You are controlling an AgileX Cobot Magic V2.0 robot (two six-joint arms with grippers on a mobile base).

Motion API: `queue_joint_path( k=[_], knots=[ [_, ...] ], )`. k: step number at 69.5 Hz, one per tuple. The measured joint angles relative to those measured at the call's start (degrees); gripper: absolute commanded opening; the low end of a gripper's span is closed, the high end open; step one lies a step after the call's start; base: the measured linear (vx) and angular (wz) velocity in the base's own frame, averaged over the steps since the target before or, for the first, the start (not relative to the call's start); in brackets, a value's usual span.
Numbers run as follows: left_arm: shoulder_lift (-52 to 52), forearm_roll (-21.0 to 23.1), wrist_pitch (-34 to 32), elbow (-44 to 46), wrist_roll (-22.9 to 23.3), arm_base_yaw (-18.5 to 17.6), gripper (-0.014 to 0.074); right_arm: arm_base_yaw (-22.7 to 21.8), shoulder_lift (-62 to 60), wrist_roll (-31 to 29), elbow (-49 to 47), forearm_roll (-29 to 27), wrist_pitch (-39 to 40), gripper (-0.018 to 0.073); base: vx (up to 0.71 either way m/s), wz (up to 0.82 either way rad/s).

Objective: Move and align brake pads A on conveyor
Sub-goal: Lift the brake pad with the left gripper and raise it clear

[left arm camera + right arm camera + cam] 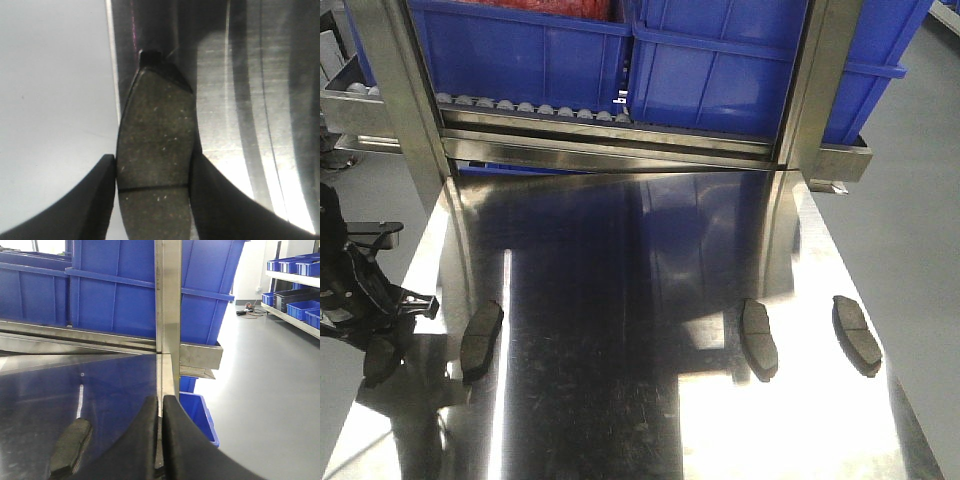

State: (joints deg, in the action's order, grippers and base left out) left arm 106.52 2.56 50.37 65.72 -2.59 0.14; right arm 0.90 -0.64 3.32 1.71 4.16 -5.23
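Early going, it seems: the left pincer (152,167) clamps one brake pad (155,125) by the table's (620,430) left edge, three other pads (480,340), (758,338), (856,335) lie on the steel (a conveyor in view), right pincer (161,407) closed, empty.

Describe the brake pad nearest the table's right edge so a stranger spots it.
Start at the shiny steel table below the blue bins. The brake pad lies flat beside its right edge. Its neighbour lies nearer the middle, farther from that edge.
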Motion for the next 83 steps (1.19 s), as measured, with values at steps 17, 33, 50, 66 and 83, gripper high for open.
queue_joint_path(
  k=[17, 33, 50, 66, 83],
  knots=[
    [-2.9, -0.9, 0.2, 0.0, 0.0, 0.0, 0.0073, 0.0, 0.0, 0.0, 0.0, 0.0, 0.0, 0.0006, 0.00, 0.00],
    [-9.9, -1.0, -1.5, 0.0, -1.2, 0.0, 0.0073, 0.0, 0.0, 0.0, 0.0, 0.0, 0.0, 0.0006, 0.00, 0.00],
    [-17.2, -1.0, -4.0, -2.4, -3.9, -0.3, 0.0073, 0.0, 0.0, 0.0, 0.0, 0.0, 0.0, 0.0006, 0.00, 0.00],
    [-28.4, 1.9, -9.9, -12.2, -7.6, -3.0, 0.0073, 0.0, 0.0, 0.0, 0.0, 0.0, 0.0, 0.0006, 0.00, 0.00],
    [-44.4, 4.2, -16.5, -23.1, -8.6, -5.7, 0.0073, 0.0, 0.0, 0.0, 0.0, 0.0, 0.0, 0.0006, 0.00, 0.00]
  ],
)
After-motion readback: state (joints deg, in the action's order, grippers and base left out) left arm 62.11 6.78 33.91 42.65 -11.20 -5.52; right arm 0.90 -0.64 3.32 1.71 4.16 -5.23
